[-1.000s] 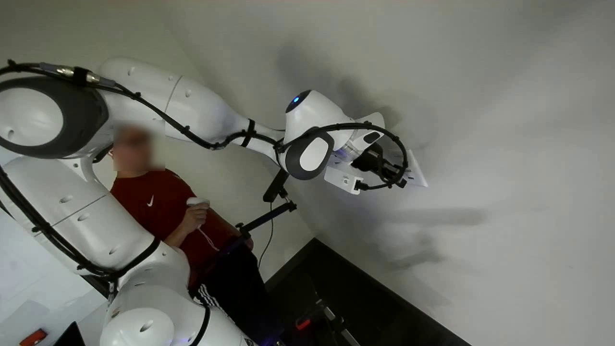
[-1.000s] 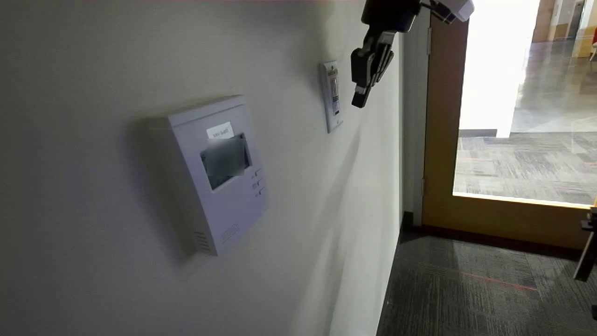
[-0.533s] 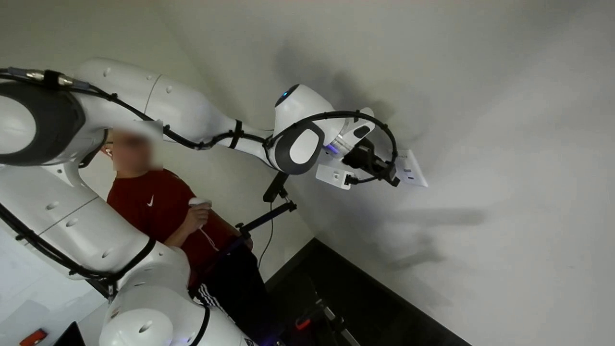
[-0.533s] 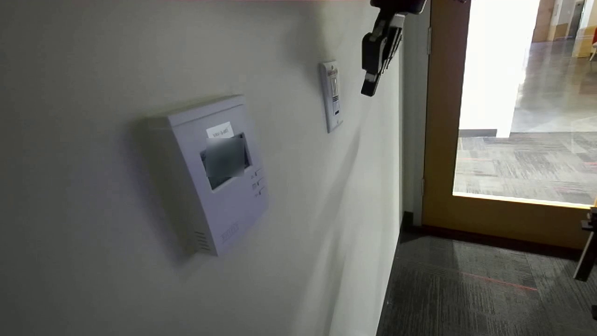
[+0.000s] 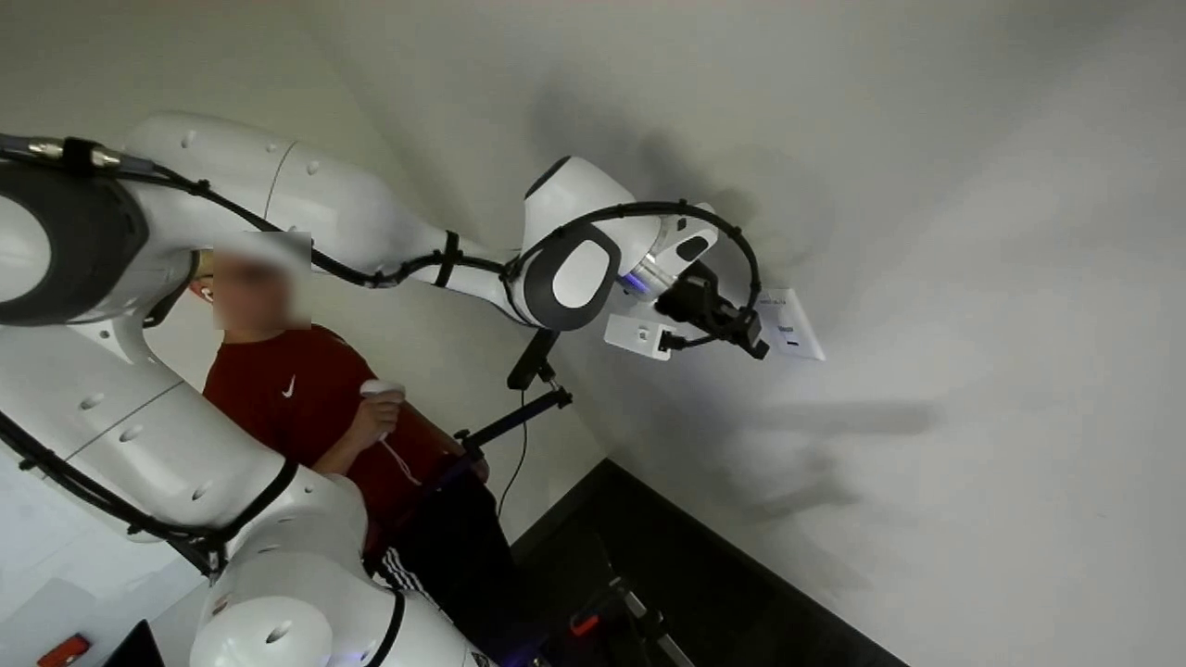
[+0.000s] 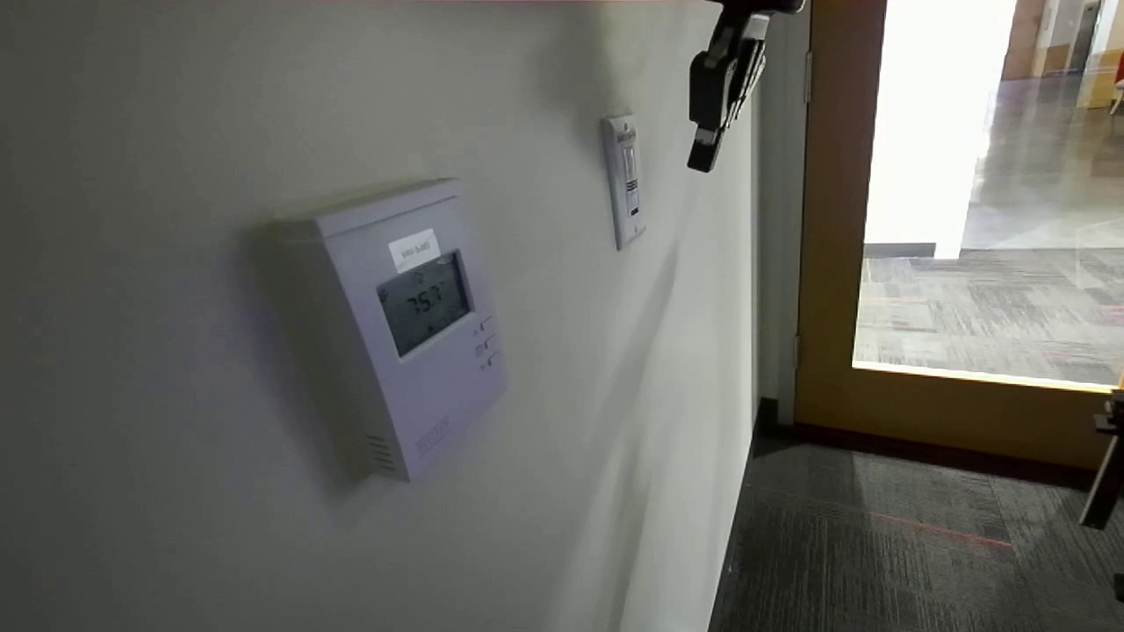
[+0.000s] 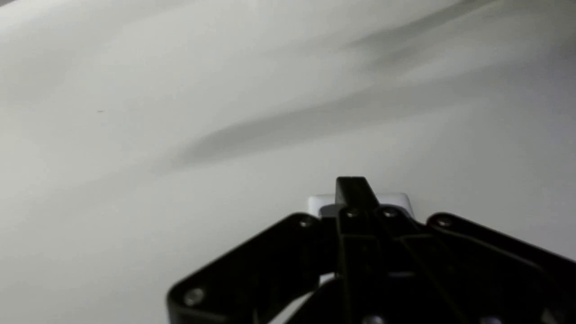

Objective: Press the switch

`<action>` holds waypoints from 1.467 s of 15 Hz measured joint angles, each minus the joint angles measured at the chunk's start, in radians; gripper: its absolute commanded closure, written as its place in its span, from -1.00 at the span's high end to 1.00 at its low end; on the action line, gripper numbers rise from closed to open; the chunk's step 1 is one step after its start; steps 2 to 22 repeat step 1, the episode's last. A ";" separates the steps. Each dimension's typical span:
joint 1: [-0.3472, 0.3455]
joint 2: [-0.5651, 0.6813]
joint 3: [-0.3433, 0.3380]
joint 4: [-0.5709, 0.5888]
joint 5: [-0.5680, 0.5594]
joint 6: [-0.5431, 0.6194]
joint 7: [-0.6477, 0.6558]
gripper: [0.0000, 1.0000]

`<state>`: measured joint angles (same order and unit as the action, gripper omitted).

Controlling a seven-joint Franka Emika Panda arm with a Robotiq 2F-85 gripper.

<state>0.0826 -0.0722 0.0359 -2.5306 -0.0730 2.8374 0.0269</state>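
Observation:
The switch is a white rectangular plate on the wall, with dark marks near its centre. It shows in both exterior views [image 5: 793,329] [image 6: 624,180]. My gripper [image 5: 756,346] is black and shut, with nothing seen between its fingers. In an exterior view its tip [image 6: 703,154] stands off the wall, to the right of the switch and apart from it. In the wrist view the closed fingertips [image 7: 355,192] overlap the switch [image 7: 397,200]. Only the plate's far edge and upper corners show there; the fingers hide the rest.
A white thermostat box [image 6: 435,377] with a screen is on the same wall. A wooden glass door [image 6: 825,377] stands beyond. A person in a red shirt [image 5: 287,398] and a black stand arm [image 5: 516,419] are behind the arm. The wall [image 5: 973,324] runs alongside the gripper.
The gripper has backed away from the wall and the switch, moving up and left in an exterior view. More of the switch plate shows there now. The fingers have stayed shut.

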 measured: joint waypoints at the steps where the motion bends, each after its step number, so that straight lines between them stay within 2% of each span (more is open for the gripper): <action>1: -0.001 -0.003 0.000 0.000 0.000 -0.004 0.000 -1.00; 22: -0.001 -0.003 0.000 0.000 0.000 -0.004 0.000 -1.00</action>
